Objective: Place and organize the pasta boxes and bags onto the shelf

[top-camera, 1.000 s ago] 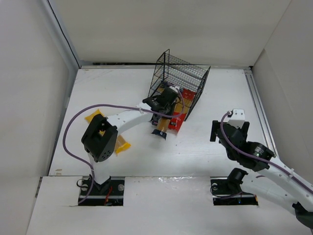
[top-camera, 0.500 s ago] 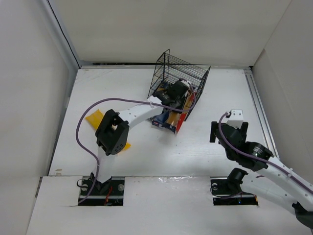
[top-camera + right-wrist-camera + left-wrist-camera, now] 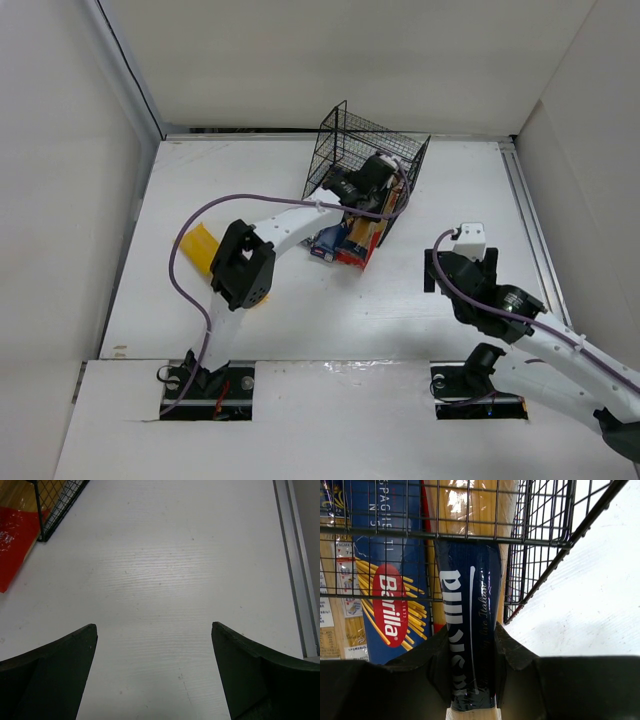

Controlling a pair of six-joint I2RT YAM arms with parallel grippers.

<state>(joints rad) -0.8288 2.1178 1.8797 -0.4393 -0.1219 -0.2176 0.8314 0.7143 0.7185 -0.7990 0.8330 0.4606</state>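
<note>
The black wire shelf (image 3: 385, 150) lies on its side at the back middle, also seen in the left wrist view (image 3: 540, 540). My left gripper (image 3: 376, 178) reaches into its opening and is shut (image 3: 470, 652) on a long clear spaghetti bag with a dark blue label (image 3: 470, 605). A dark blue Barilla box (image 3: 385, 580) lies in the shelf to its left. A red package (image 3: 356, 252) and a blue one (image 3: 326, 241) stick out of the shelf front. A yellow bag (image 3: 198, 245) lies on the table at the left. My right gripper (image 3: 458, 270) hovers open and empty (image 3: 153, 626).
White walls enclose the table on three sides. A metal rail (image 3: 292, 555) runs along the right edge. The shelf's corner (image 3: 55, 505) and the red package (image 3: 12, 540) show at the upper left of the right wrist view. My left arm's elbow (image 3: 243, 268) overhangs the yellow bag.
My left gripper has pushed the spaghetti bag farther back and right into the shelf, the arm stretching out. My right gripper has hardly moved.
</note>
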